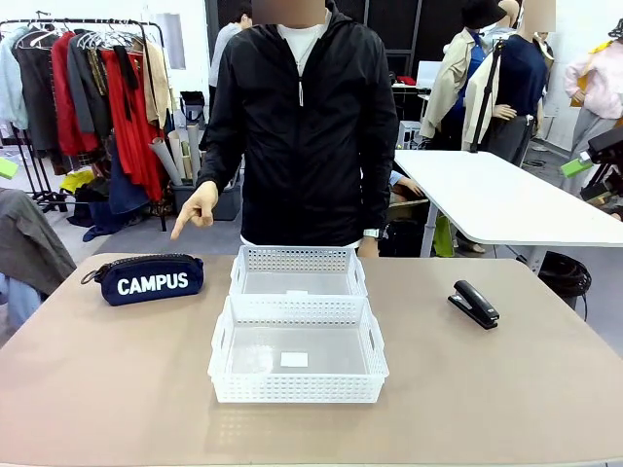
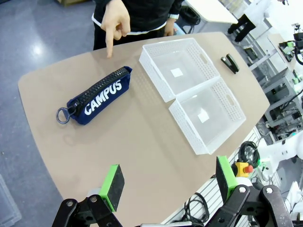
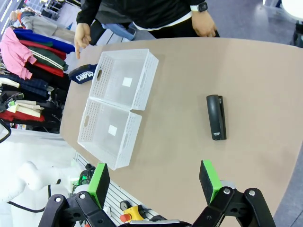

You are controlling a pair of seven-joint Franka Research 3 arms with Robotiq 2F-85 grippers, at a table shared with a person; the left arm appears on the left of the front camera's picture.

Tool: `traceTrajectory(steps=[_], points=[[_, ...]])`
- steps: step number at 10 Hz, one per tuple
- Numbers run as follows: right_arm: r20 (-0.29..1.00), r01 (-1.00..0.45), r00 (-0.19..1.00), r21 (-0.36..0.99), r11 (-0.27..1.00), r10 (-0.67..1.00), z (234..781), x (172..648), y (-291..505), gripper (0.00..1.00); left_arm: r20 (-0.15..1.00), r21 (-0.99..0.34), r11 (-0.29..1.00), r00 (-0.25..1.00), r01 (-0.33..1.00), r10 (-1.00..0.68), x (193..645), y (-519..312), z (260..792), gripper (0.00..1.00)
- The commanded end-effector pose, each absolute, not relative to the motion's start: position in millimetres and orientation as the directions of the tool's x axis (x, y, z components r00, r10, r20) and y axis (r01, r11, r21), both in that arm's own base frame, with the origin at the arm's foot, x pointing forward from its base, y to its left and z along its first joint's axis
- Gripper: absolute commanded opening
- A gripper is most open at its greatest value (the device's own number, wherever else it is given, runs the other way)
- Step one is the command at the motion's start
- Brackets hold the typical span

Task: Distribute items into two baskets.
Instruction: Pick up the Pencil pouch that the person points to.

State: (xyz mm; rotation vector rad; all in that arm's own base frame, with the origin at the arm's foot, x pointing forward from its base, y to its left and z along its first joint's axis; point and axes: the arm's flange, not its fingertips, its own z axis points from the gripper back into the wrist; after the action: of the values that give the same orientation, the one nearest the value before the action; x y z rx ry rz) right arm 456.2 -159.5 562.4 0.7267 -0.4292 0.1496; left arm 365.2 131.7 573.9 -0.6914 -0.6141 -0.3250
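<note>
The navy pouch [image 1: 151,280] with the white word "CAMPUS" lies on its long side on the table [image 1: 97,389], to the robot's left of the two baskets and well apart from them. The black stapler [image 1: 474,304] lies flat on the opposite side, to their right, also apart. Each item is therefore nearer to one arm, which probably lets each arm take its own item.

The baskets stand in the middle of the table, one behind the other, with their rims touching. The near basket [image 1: 297,387] and the far basket [image 1: 296,259] are both empty except for a small white label on the bottom of each. It seems no part of the task is done yet.

The person stands at the far edge. One hand [image 1: 198,208] points with the index finger down toward the pouch without touching it, and this looks like a sign that the pouch should go first. The other hand [image 3: 203,26] is near the table edge behind the far basket.

The left gripper [image 2: 169,180] hangs high over the near side of the table, jaws spread wide with nothing between them. The right gripper [image 3: 154,181] is likewise spread wide and empty, on the stapler's side. Both are far from the items.
</note>
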Motion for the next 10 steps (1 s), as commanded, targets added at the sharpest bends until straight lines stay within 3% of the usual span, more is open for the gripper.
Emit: traceTrajectory(steps=[1, 7, 10], points=[[0.439, -0.279, 0.898, 0.604, 0.747, -0.020, 564, 457, -160, 1.00, 0.625, -0.490, 0.734, 0.776, 0.470, -0.079, 365, 132, 574, 1.00], [0.439, -0.279, 0.898, 0.604, 0.747, -0.020, 564, 457, -160, 1.00, 0.624, -0.494, 0.731, 0.777, 0.471, -0.080, 365, 132, 574, 1.00], [0.439, -0.279, 0.898, 0.604, 0.747, -0.020, 564, 457, -160, 1.00, 0.602, -0.469, 0.697, 0.774, 0.543, -0.197, 406, 110, 565, 1.00]])
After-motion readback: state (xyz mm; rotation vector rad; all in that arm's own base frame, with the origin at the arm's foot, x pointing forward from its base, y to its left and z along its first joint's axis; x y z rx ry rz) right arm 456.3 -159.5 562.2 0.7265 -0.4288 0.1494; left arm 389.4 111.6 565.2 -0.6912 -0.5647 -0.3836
